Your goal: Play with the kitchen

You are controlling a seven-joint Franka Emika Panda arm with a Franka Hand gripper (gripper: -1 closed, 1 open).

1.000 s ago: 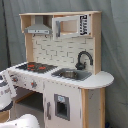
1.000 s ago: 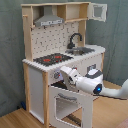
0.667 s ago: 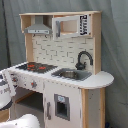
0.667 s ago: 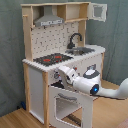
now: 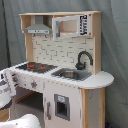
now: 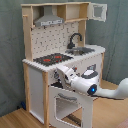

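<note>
The kitchen [image 5: 65, 95] [image 6: 37, 85] is a tall toy of light wood and white panels. It has a red-ringed black hob [image 5: 35, 66] [image 6: 50, 59], a black tap [image 5: 84, 59] [image 6: 75, 39] over a sink [image 5: 72, 74] [image 6: 83, 50], and a grey hood [image 5: 38, 28] [image 6: 50, 20]. In the second exterior view the oven door [image 6: 66, 108] hangs open and down. My gripper [image 6: 62, 75] is at the front panel just below the hob, on a white arm [image 6: 97, 89] coming from the second exterior view's right. In the first exterior view the gripper [image 5: 8, 84] shows at the left edge.
An upper cupboard door [image 5: 70, 26] [image 6: 98, 11] stands open at the top of the kitchen. A grey curtain [image 5: 115, 45] [image 6: 10, 50] hangs behind it. The wooden floor [image 6: 15, 119] shows in front, and a rounded counter end [image 5: 102, 79] sticks out beside the sink.
In the second exterior view the gripper has edged a little to the left along the front panel under the hob. The kitchen has not moved.
</note>
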